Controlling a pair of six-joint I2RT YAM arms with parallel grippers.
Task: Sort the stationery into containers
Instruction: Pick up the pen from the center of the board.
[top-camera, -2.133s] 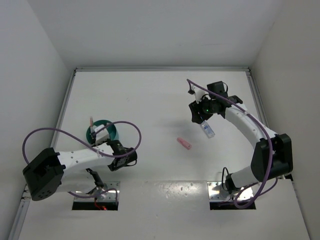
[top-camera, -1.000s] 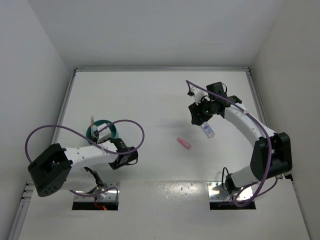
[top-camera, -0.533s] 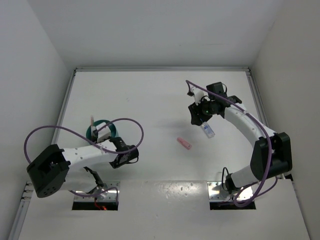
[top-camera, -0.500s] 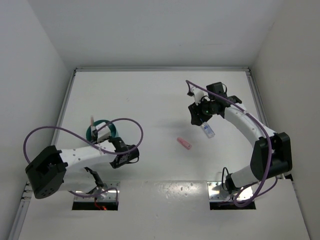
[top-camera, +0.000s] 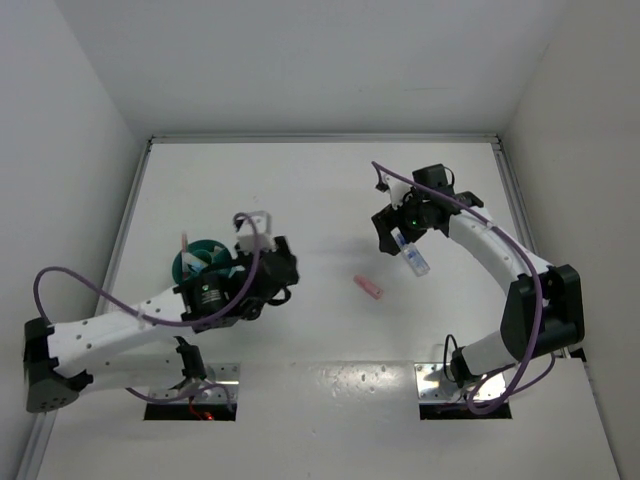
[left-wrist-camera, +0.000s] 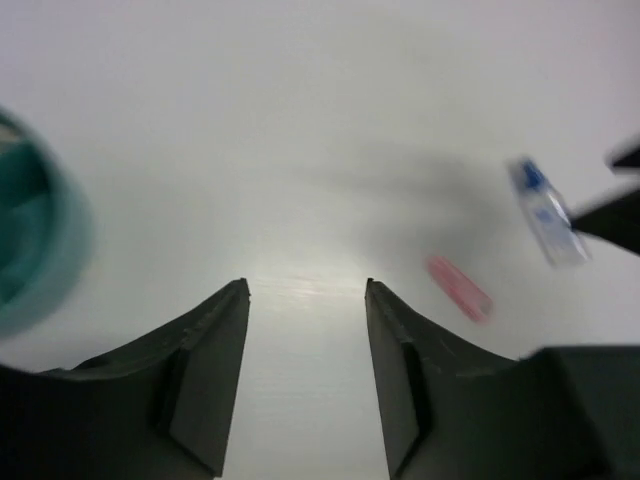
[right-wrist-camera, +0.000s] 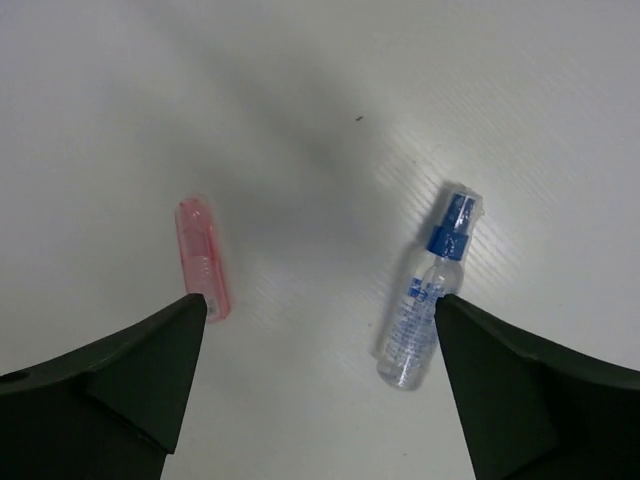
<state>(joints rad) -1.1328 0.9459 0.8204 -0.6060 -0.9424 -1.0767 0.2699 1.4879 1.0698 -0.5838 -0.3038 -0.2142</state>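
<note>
The round teal plastic divided cup (top-camera: 205, 262) sits on the left of the table. The left gripper (left-wrist-camera: 305, 290) and right gripper (right-wrist-camera: 318, 300) both have their fingers spread apart and hold nothing. The clear blue-capped bottle (right-wrist-camera: 415, 320) lies flat beneath the right one, off-centre, with a short pink marker (right-wrist-camera: 203, 260) nearby. The right gripper should centre itself, then close across the bottle's body.

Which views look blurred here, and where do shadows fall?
Left wrist: soft throughout, the teal cup, pink marker and bottle smeared, a grey shadow on the table beside the bottle. Right wrist: sharp, the bottle's blue cap crisp, a broad dim shadow across the upper left. Top external: sharp, evenly lit, a faint shadow left of the right arm.
</note>
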